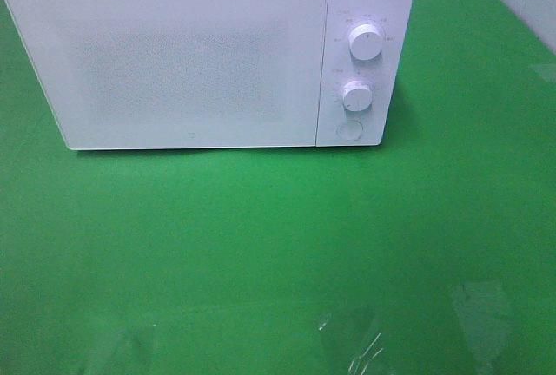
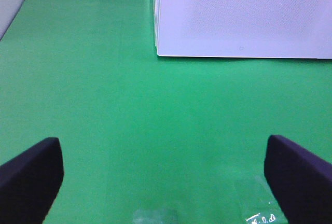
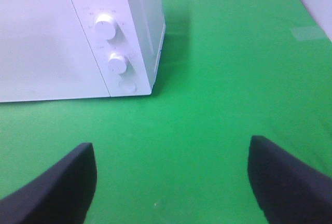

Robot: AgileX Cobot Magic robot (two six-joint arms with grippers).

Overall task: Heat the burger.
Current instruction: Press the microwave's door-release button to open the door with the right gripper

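A green cloth-covered table [image 1: 261, 253] fills nearly the whole exterior high view. On it, from the middle of that view towards 11 o'clock, stands a white microwave oven [image 1: 200, 54], upright and facing the camera. Its wide door [image 1: 174, 62] is shut flush with the body, and the speckled window panel gives no sight of the inside. At 1 o'clock from the view's middle is the oven's control strip.

The burger shows in none of the three views, so where it is cannot be told.

The left gripper [image 2: 162, 149] appears only in its own wrist view. Its two dark fingers [image 2: 31, 175] stand far apart, with bare green cloth between them and nothing held. Ahead of it lie the oven's shut door and the door's lower left corner. The right gripper [image 3: 171, 149] is likewise spread wide and empty, its dark fingers [image 3: 288, 177] well apart over the cloth, facing the oven's control end.

On the control strip, the upper knob [image 1: 366, 42] sits at 12 o'clock from the lower knob [image 1: 356, 95], and a round white button [image 1: 349, 129] lies just below the lower knob, at 6 o'clock from it.

Patches of clear tape [image 1: 352, 340] lie flat on the cloth at about 5 o'clock in the exterior view.
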